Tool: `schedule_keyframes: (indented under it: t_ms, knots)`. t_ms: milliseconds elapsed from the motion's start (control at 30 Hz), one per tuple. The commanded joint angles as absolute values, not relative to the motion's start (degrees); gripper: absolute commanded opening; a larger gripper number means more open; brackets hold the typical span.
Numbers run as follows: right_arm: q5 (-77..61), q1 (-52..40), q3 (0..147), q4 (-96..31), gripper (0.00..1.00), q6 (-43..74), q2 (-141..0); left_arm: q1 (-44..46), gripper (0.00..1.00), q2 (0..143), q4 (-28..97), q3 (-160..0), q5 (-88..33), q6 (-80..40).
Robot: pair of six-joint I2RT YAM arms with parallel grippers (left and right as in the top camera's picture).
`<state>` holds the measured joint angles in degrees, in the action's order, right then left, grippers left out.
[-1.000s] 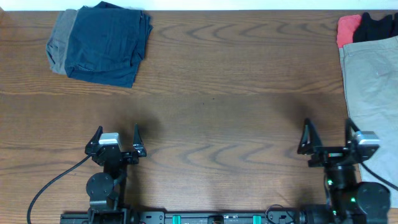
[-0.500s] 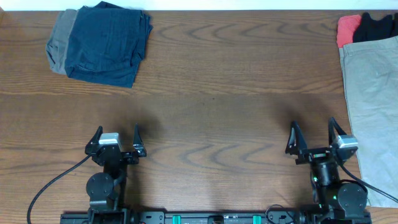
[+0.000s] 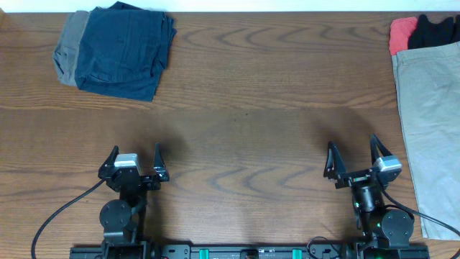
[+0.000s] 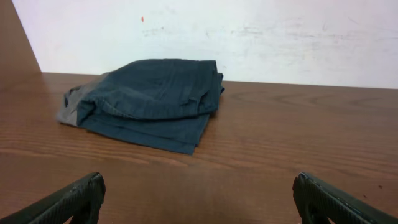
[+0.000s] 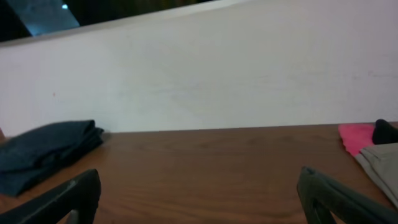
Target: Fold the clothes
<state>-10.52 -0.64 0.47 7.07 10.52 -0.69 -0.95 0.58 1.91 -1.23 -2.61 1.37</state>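
Folded dark navy shorts [image 3: 123,52] lie at the far left of the table on top of grey shorts [image 3: 70,44]; the pile also shows in the left wrist view [image 4: 152,99] and the right wrist view [image 5: 43,152]. A khaki-beige garment [image 3: 431,122] lies flat at the right edge, with red [image 3: 401,32] and black [image 3: 437,30] pieces behind it. My left gripper [image 3: 134,160] is open and empty near the front edge. My right gripper [image 3: 352,160] is open and empty, just left of the khaki garment.
The brown wooden table [image 3: 251,93] stretches between the two piles. A white wall [image 4: 249,31] stands behind the far edge. A black cable [image 3: 57,216] runs from the left gripper's wrist at the front.
My right gripper has moved left, away from the khaki garment's edge. The left arm and the clothes have not moved.
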Motion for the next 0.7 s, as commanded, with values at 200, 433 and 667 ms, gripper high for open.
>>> schedule_keyframes:
  t_ms: [200,433,667]
  knots:
    - [-10.76,-0.16,0.32,-3.7,0.99,0.1,-0.3,-0.71,0.98,0.23,3.99,-0.23,-1.93,1.72]
    - [-10.57,-0.16,0.32,-3.44,0.99,0.12,-0.27,-0.71,0.97,0.23,3.99,-0.23,-1.93,1.72]
    - [-10.57,-0.16,0.32,-3.4,0.99,0.1,-0.27,-0.71,0.98,0.23,3.99,-0.23,-1.93,1.72]
